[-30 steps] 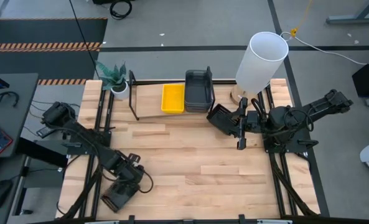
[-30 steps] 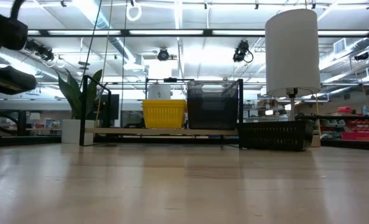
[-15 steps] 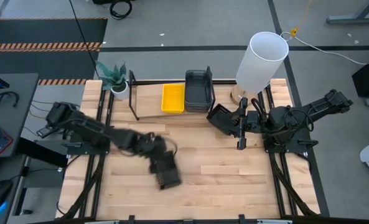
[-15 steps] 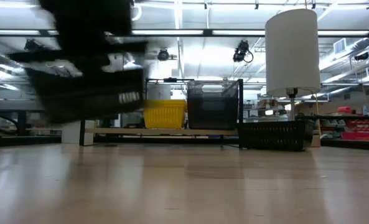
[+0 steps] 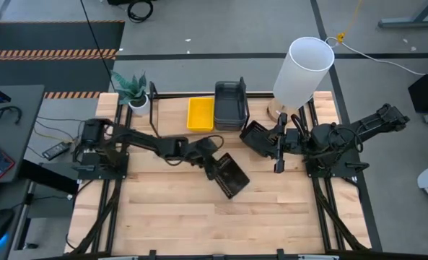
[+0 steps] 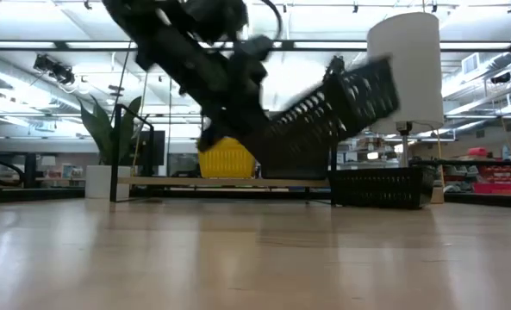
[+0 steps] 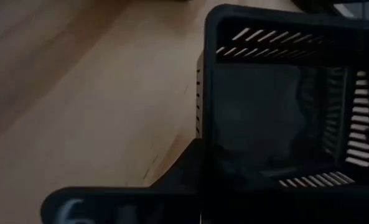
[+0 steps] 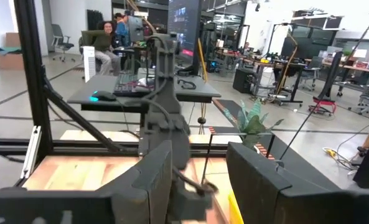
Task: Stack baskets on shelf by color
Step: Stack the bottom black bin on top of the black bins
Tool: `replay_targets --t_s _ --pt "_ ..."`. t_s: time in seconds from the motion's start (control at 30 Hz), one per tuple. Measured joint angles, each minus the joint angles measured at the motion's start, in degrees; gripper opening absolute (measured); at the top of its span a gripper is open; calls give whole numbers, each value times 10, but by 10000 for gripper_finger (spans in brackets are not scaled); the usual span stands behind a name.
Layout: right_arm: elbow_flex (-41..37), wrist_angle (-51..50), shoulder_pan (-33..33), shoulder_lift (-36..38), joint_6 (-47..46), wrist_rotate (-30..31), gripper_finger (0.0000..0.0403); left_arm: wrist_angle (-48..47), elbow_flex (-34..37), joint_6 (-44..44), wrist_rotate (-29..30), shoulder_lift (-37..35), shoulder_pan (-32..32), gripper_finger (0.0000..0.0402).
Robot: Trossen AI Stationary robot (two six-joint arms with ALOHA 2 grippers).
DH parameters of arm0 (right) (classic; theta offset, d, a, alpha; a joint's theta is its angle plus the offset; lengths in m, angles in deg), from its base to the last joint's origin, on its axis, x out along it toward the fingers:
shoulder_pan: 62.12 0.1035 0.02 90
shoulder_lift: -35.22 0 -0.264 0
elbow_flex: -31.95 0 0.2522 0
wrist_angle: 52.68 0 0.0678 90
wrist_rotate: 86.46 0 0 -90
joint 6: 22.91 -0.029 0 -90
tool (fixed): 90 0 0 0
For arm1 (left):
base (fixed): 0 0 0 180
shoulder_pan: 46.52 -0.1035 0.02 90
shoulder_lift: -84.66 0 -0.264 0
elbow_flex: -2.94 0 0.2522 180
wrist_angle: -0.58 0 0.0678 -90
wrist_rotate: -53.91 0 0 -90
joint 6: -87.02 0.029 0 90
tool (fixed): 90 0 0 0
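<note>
Mesh basket point(image 5: 229, 175) hangs tilted above mid-table, clamped by one rim in the left gripper point(image 5: 212, 165), its long axis running diagonally and its free end pointing away from the arm. Beyond it, the shelf point(image 5: 172, 123) lies at the table's far edge, holding a yellow basket point(image 5: 200, 114) and a dark grey basket point(image 5: 231, 103) side by side. The right gripper point(image 5: 277, 146) waits with fingers apart beside another black mesh basket point(image 5: 256, 137), just right of the shelf.

Light wood plank desk point(image 5: 271, 209) on grey concrete floor point(image 5: 221, 29). Hazard-striped mat point(image 5: 51, 53) far left. White cylindrical lamp point(image 5: 304, 68) far right, potted plant point(image 5: 132, 90) far left. Ceiling strip lights point(image 6: 264, 45); workstations point(image 8: 140, 93) and seated person point(image 8: 103, 40) behind.
</note>
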Motion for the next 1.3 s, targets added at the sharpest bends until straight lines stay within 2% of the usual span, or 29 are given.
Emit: replay_targets --t_s 0.13,0.23,0.43,0.77,0.9,1.03,1.2,1.3 --pt "0 3 0 0 0 0 158 -8 -59 2 -32 66 -16 11" --pt "0 3 0 0 0 0 158 -48 -123 27 -49 106 -19 11" --pt "0 -3 1 0 -2 -1 158 -139 -223 30 -6 161 -18 26" --pt "0 -14 6 0 -12 -1 158 -155 -244 74 4 162 -26 110" --pt "0 -15 6 0 -20 0 158 -164 -243 171 5 160 -28 137" --pt "0 -15 6 0 -20 0 158 -157 -249 277 12 158 -11 147" --pt "0 -14 6 0 -18 0 158 -148 -274 348 69 158 38 148" --pt "0 -13 6 0 -17 0 158 -149 -305 364 74 163 64 148"
